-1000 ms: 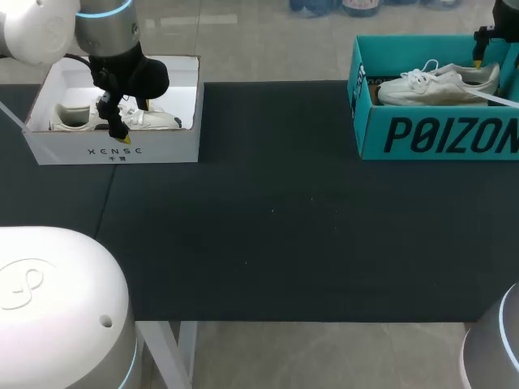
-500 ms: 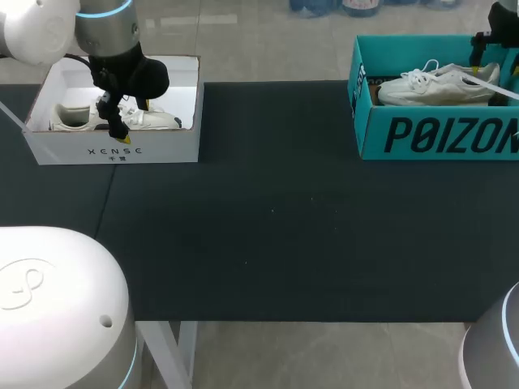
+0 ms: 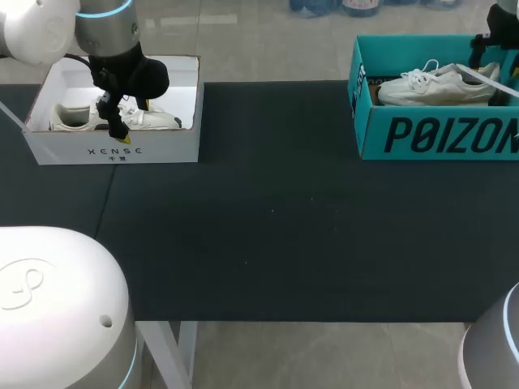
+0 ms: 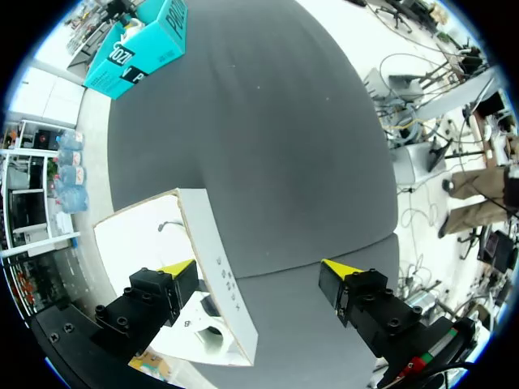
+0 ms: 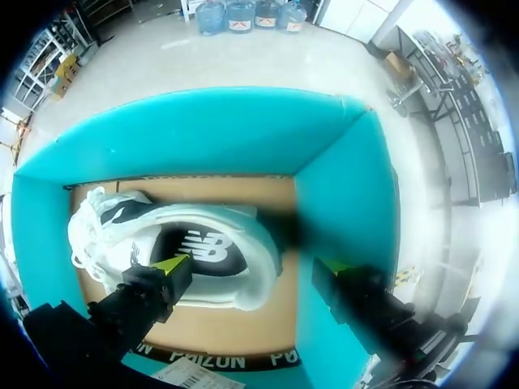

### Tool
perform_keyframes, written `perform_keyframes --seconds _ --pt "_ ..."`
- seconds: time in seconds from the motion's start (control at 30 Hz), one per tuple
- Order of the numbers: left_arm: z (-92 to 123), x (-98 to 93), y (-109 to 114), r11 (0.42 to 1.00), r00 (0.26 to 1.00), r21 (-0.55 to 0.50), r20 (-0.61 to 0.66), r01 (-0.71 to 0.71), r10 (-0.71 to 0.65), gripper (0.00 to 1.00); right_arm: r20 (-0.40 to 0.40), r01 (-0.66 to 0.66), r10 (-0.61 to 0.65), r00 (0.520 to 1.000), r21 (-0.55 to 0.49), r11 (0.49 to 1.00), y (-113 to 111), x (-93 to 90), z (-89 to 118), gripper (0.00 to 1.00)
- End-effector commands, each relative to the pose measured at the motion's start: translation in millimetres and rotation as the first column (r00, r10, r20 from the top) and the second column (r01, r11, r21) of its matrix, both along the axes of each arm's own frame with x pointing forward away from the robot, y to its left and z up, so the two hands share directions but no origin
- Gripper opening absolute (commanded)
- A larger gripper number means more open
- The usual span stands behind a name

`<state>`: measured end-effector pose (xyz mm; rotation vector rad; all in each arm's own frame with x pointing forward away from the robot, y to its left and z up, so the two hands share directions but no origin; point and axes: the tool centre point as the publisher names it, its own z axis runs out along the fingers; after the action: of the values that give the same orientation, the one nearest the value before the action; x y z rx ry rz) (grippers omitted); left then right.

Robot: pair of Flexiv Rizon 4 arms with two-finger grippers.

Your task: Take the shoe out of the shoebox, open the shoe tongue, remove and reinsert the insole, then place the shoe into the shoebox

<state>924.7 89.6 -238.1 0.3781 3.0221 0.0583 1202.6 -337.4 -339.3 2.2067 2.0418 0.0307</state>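
Head view: the right end effector (image 3: 480, 58) hangs over the far right end of the teal box (image 3: 438, 134), just above the heel of the shoe (image 3: 434, 85). The shoe lies inside the box, its long axis along the box and its laces toward the middle of the desk (image 3: 268, 211). The left end effector (image 3: 120, 121) is over the white box (image 3: 113, 151), which holds a second shoe (image 3: 69, 118), well apart from the teal box. The right arm is by far the nearer to the teal-box shoe.

Left wrist view: the left end effector (image 4: 259, 271) is spread wide. It straddles the white box's (image 4: 146, 235) front wall and grips nothing.

Right wrist view: the right end effector (image 5: 251, 266) is spread wide and empty. The shoe (image 5: 195, 251) lies below it, heel end between the fingers, laces out past one finger. Its long axis runs roughly along the line between the fingers, so closing there would probably need the wrist turned. The other finger sits by the teal box's (image 5: 203, 130) end wall, the likeliest obstruction.
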Motion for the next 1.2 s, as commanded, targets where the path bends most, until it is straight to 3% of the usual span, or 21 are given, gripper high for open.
perform_keyframes --seconds 0.03,0.2,0.3,0.33,0.57,0.67,0.73,0.83,1.2 --pt "0 -0.7 0 1.0 1.0 0.001 0.001 0.001 -0.001 1.0 -0.014 0.001 -0.001 1.0 0.003 1.0 -1 8.6 -3 1.0" --pt "0 -0.7 0 1.0 1.0 0.001 0.001 0.001 -0.001 1.0 -0.015 -0.004 0.004 1.0 0.007 1.0 -1 8.2 -4 1.0" --pt "0 -0.7 0 1.0 1.0 0.001 0.001 0.001 -0.001 1.0 -0.016 -0.001 0.001 1.0 0.007 1.0 -3 8.7 -5 0.69" --pt "0 -0.7 0 1.0 1.0 0.001 0.001 0.001 -0.001 1.0 -0.015 0.0 0.001 1.0 0.006 1.0 -4 8.9 -6 0.46" --pt "0 -0.7 0 1.0 1.0 0.001 0.001 0.001 -0.001 1.0 -0.013 0.009 -0.009 1.0 -0.001 1.0 -7 9.7 -8 0.31" --pt "0 -0.7 0 1.0 1.0 0.001 0.001 0.001 -0.001 1.0 -0.01 0.012 -0.012 1.0 -0.004 1.0 -8 9.8 -8 0.21" --pt "0 -0.7 0 1.0 1.0 0.001 0.001 0.001 -0.001 1.0 -0.006 0.013 -0.013 1.0 -0.007 1.0 -9 9.7 -7 0.07" --pt "0 -0.7 0 1.0 1.0 0.001 0.001 0.001 -0.001 1.0 -0.002 0.013 -0.013 1.0 -0.01 1.0 -9 9.4 -6 0.0" --pt "0 -0.7 0 1.0 1.0 0.001 0.001 0.001 -0.001 1.0 0.035 0.032 -0.031 0.999 -0.007 0.999 -14 0.6 11 0.0"
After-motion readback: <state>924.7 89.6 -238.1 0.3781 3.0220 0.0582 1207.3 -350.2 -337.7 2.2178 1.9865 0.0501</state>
